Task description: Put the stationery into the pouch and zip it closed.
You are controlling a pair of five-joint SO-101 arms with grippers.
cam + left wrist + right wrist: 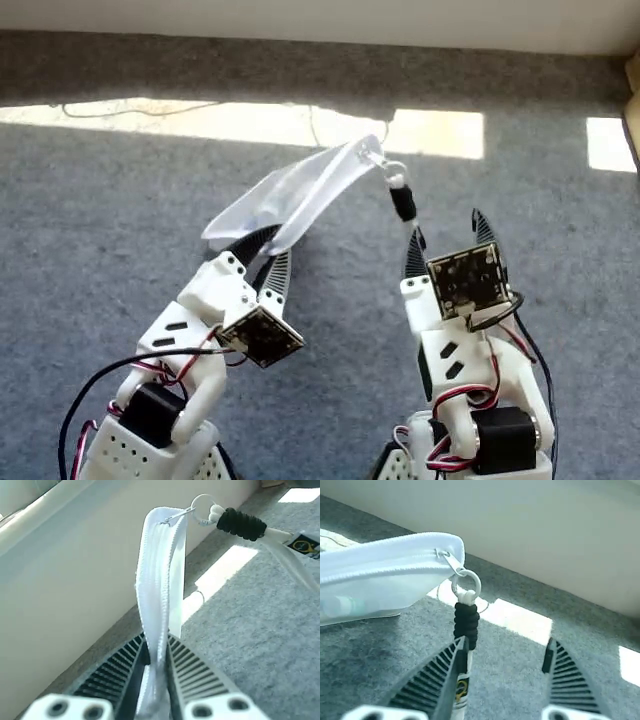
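Between the ribbed fingers of the left gripper (157,647) we have the white pouch (160,580), pinched by its zipper edge and held up off the grey carpet (100,250). Our right gripper (505,642) stands wide apart, gripping nothing, with the black-wrapped zipper pull (466,622) just beside one fingertip. The slider sits at the pouch's corner, and a pale tube, perhaps a pen, shows inside.

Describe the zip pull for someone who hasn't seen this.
Find the white pouch held above the grey carpet by the left gripper. Its far corner carries a metal ring, then the zip pull: a short black-wrapped cord.
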